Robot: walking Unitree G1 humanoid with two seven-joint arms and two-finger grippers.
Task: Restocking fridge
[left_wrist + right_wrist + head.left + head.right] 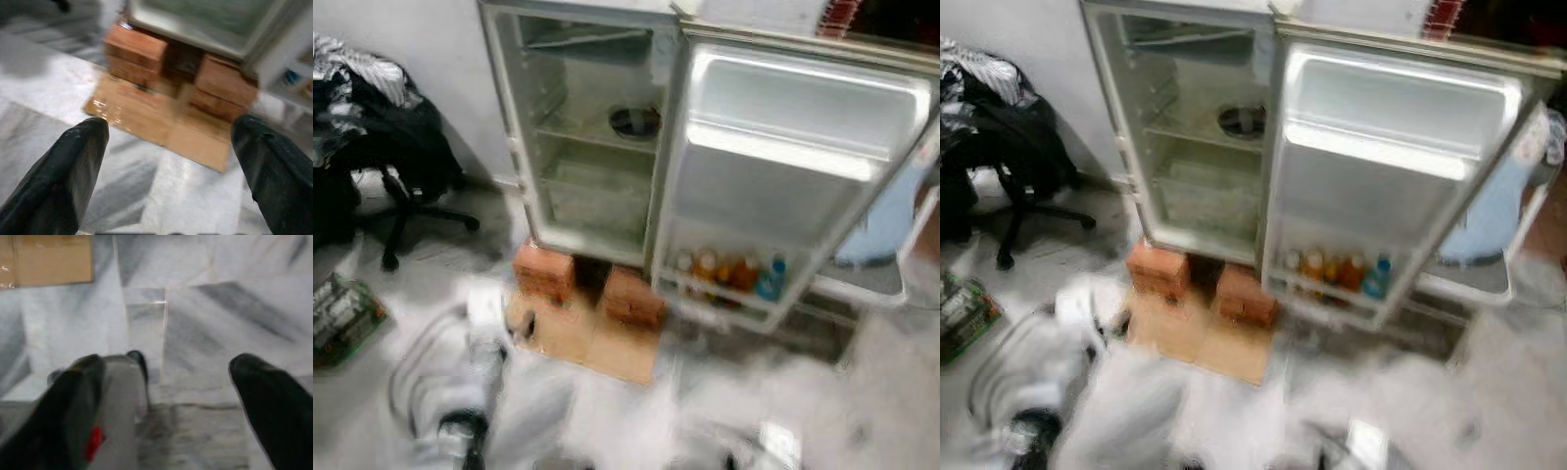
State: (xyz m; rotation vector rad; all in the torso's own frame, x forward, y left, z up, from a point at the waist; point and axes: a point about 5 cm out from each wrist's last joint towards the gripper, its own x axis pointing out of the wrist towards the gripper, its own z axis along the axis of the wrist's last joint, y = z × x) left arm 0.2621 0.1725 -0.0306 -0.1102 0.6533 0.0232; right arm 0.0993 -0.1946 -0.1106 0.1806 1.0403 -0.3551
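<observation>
The fridge [597, 137] stands open before me, its shelves bare except for a dark bowl [634, 121] on the middle shelf. Its door [793, 166] swings out to the right, and several bottles [729, 272] stand in the lowest door rack. My left arm [460, 401] hangs low at the bottom left, blurred. The left gripper [171, 132] is open above the marble floor, facing the bricks [139, 54] under the fridge. My right gripper [166, 367] is open over the floor tiles, with a blurred grey part bearing a red mark [115, 416] beside one finger.
The fridge rests on brick stacks [546, 270] with a flat cardboard sheet [607, 343] in front. A black office chair [401, 166] piled with clothes stands at the left. A green box [340, 313] lies on the floor. A pale blue object [886, 225] sits behind the door.
</observation>
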